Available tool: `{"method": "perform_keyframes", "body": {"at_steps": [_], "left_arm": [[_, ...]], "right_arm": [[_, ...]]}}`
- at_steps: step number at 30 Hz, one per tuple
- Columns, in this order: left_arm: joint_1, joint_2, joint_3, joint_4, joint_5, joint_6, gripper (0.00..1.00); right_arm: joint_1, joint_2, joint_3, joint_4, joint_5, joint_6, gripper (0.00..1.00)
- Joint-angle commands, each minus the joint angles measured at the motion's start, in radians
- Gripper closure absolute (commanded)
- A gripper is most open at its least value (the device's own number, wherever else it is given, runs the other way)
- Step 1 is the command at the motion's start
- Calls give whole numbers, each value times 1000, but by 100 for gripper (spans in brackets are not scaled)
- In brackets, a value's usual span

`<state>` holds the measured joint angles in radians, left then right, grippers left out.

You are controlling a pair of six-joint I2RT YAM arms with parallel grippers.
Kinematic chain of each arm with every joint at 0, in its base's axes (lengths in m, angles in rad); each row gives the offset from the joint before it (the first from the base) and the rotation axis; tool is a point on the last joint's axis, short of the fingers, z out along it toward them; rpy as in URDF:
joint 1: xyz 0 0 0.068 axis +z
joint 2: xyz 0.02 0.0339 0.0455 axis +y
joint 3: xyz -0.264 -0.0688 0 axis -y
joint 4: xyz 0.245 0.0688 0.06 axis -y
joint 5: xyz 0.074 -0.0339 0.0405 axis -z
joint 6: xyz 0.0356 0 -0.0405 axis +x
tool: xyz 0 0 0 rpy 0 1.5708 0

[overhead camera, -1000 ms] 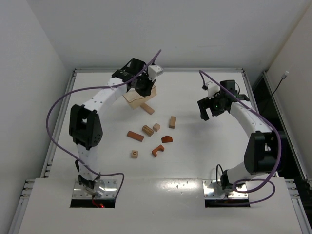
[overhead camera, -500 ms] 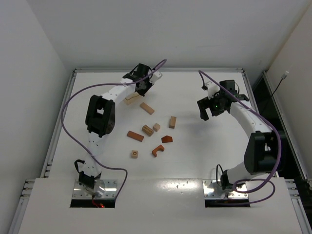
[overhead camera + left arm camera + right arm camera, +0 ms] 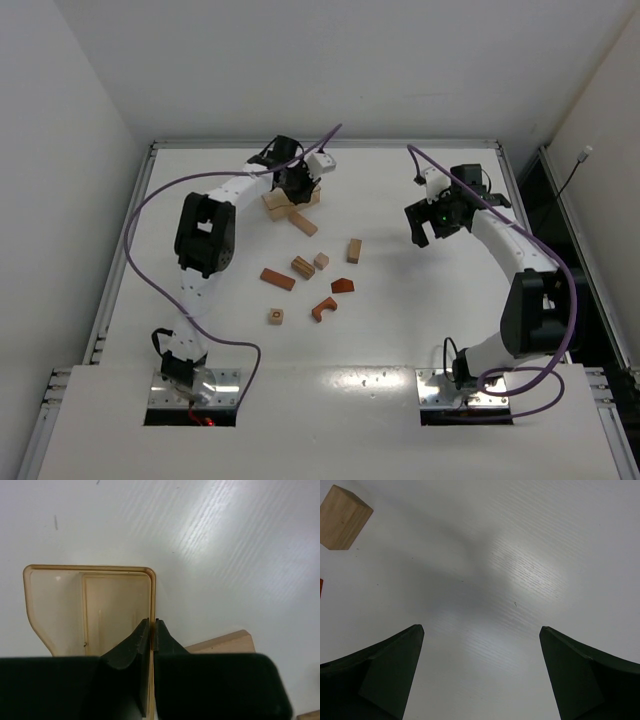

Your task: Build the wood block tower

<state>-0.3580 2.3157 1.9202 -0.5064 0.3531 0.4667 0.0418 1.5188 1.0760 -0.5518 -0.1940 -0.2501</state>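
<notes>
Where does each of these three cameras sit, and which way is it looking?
Top external: high behind the arms, looking down on the table; both whole arms show, bases nearest.
Left wrist: on the left arm, looking down past the left gripper, shut on a wall of the wooden box.
Right wrist: on the right arm, looking down at the tabletop past the open right gripper; a pale block lies top left.
Shared: top and left wrist views both show the gripped box.

left pincer (image 3: 152, 624) and wooden box (image 3: 115, 605) shifted, elbow (image 3: 205, 235) swung inward
</notes>
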Motion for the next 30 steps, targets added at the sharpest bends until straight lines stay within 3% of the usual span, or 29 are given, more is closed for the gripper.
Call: {"method": "perform_keyframes", "body": {"at_steps": [1,10,20,26,30], "left_arm": [[-24,-7,-4,-81,220,68,100],[-220,-241,-312,-138,294,98,100],[-398,-440,-509,-81,354,-33,100],[-417,-469,-540,-28,314,-86,100],[-310,-499,-526,99,274,-212,100]], "right_arm": [[3,-11,33,23,-4,5,3],[3,-20,33,23,-13,5,3],[3,-40,24,23,-22,5,3],[3,-49,15,32,-32,5,3],[3,-58,6,41,-32,5,3]]}}
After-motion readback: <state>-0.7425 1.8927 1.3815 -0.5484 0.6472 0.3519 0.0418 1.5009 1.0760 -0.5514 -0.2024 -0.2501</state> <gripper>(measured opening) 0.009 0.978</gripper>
